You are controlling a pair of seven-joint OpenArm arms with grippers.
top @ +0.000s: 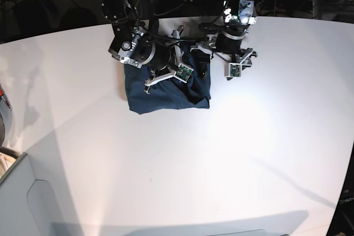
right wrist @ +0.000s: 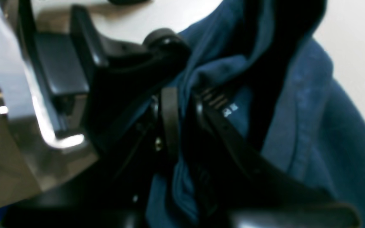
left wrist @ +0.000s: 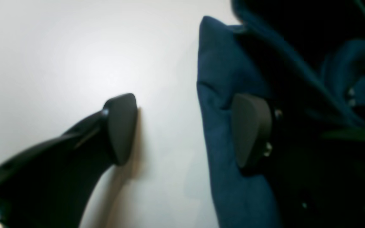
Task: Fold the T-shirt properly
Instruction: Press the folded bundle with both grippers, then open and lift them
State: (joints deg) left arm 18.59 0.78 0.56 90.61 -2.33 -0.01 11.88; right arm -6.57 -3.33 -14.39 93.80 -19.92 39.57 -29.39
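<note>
Two grippers work at the upper middle of the base view, where the T-shirt (top: 166, 95) lies bunched into a rough dark-blue block on the white table (top: 232, 164), its right edge still lumpy rather than squared.

The right gripper (right wrist: 182, 120) is pinched shut on a fold of the T-shirt near the neck; the small white printed label shows just right of its fingers in the right wrist view. The left gripper (left wrist: 188, 129) stands wide apart: one fingertip (left wrist: 122, 128) rests over bare table, the other lies against the cloth's edge, so the shirt's border runs between them without being held.

Judging from this, the step in hand is getting a second hold on the shirt so a fold can be carried over. To do it well, the left gripper should probably move in until the hem sits deep between its pads before closing, taking all layers rather than only the top one, while the right arm keeps tension without dragging the bundle sideways. A shallow pinch risks slipping when lifted.

Only the base view shows the garment's whole outline and how both arms stand over it. The left wrist view alone shows the gap between pad and fabric edge. The right wrist view alone reveals the label and the pinched fold, hidden from above by the arm
</note>
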